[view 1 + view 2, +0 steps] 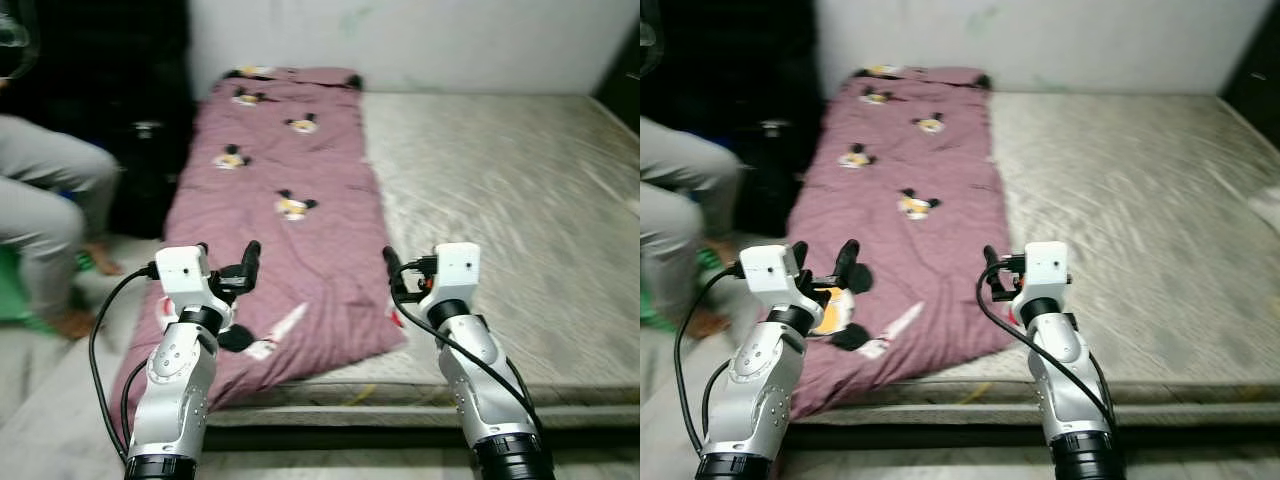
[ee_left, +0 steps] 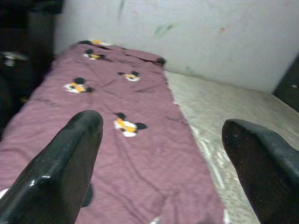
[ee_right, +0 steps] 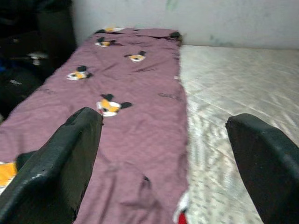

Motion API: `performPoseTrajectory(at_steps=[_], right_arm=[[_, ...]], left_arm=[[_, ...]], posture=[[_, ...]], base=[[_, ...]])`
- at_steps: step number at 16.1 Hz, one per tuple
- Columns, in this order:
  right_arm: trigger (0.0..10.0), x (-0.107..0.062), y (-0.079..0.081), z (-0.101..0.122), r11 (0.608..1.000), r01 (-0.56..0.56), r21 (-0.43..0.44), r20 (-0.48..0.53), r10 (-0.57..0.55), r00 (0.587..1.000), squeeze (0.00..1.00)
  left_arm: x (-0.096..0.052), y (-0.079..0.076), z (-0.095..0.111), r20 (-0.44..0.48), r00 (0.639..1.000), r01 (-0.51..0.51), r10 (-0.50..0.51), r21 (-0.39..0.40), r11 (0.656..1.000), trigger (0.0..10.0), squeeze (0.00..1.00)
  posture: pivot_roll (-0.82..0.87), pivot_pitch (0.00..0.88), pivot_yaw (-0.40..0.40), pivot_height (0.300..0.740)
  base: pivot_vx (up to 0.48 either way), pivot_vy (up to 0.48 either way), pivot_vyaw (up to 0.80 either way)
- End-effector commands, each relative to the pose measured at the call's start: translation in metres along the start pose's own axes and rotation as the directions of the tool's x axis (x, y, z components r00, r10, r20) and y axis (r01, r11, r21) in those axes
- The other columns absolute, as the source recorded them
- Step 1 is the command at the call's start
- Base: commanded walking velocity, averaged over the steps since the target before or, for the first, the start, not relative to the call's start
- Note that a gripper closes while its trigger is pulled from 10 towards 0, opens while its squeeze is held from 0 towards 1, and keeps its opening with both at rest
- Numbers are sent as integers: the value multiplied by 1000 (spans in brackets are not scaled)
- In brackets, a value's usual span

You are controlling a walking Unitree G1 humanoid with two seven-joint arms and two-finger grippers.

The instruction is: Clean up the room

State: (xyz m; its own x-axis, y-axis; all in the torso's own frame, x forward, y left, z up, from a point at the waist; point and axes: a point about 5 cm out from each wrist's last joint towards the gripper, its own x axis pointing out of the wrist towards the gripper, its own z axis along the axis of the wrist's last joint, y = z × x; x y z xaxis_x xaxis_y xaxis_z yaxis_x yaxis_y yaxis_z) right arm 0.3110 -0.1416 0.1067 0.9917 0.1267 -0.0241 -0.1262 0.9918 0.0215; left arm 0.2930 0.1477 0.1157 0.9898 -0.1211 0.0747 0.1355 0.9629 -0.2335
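Observation:
A mauve blanket [image 1: 290, 170] printed with cartoon mouse heads lies lengthwise along the left side of a bare grey mattress [image 1: 500, 190]. Its near end hangs over the mattress's front edge. My left gripper [image 1: 228, 268] hovers open above the blanket's near left corner, holding nothing. My right gripper [image 1: 405, 275] is open too, over the blanket's near right edge where it meets the mattress. The left wrist view looks up the blanket between its spread fingers [image 2: 60, 163]. In the right wrist view the fingers [image 3: 56, 163] frame the blanket [image 3: 135, 116] and a small red scrap [image 3: 181, 217] at its edge.
A person in grey trousers [image 1: 50, 200] sits at the left with bare feet on the floor. A black bag [image 1: 145, 150] stands between the person and the bed. Something green [image 1: 10, 290] lies by the person's feet. A pale wall [image 1: 420, 40] backs the mattress.

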Motion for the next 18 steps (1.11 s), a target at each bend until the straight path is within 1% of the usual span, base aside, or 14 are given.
performPoseTrajectory(at_steps=[1, 8, 11, 15, 16, 17, 18], right_arm=[[10000, 1, 1, 1, 1000, -2, 6, -1, 2, 1000, 0], [10000, 1, 0, 1, 1000, -1, -4, -5, 1, 1000, 0], [10000, 2, -1, 0, 1000, 0, -8, -6, 0, 1000, 0], [10000, 2, -3, 0, 1000, 3, -15, -11, -3, 1000, 0], [10000, 3, -3, -1, 1000, 5, -16, -15, -5, 1000, 0], [10000, 3, -5, -2, 1000, 17, 2, -27, -17, 1000, 0], [10000, 3, -5, -2, 1000, 18, -4, -25, -18, 1000, 0]], left_arm=[[0, 0, 3, 8, 1000, 9, -9, 0, 1000, 10000, 0], [-2, -1, 2, 5, 1000, 17, -17, -7, 1000, 10000, 0], [-1, 0, 0, -7, 1000, -25, 25, -3, 1000, 10000, 0], [-1, 0, -1, -15, 1000, -18, 17, -20, 1000, 10000, 0], [-1, 0, -1, -16, 1000, -17, 17, -20, 1000, 10000, 0], [-1, 0, -2, -17, 1000, -18, 18, -18, 1000, 10000, 0], [-1, 0, -2, -18, 1000, -20, 20, -18, 1000, 10000, 0]], posture=[[-11, 41, 4, 740], [-11, 42, 0, 740], [-8, 40, -1, 740], [-8, 38, -1, 740], [-8, 38, -1, 740], [-9, 40, -2, 740], [-9, 40, -2, 740]], base=[[277, 0, 0], [317, 0, 0], [0, 0, 0], [0, 0, 0], [0, 0, -525], [0, 0, -800], [0, 0, -800]])
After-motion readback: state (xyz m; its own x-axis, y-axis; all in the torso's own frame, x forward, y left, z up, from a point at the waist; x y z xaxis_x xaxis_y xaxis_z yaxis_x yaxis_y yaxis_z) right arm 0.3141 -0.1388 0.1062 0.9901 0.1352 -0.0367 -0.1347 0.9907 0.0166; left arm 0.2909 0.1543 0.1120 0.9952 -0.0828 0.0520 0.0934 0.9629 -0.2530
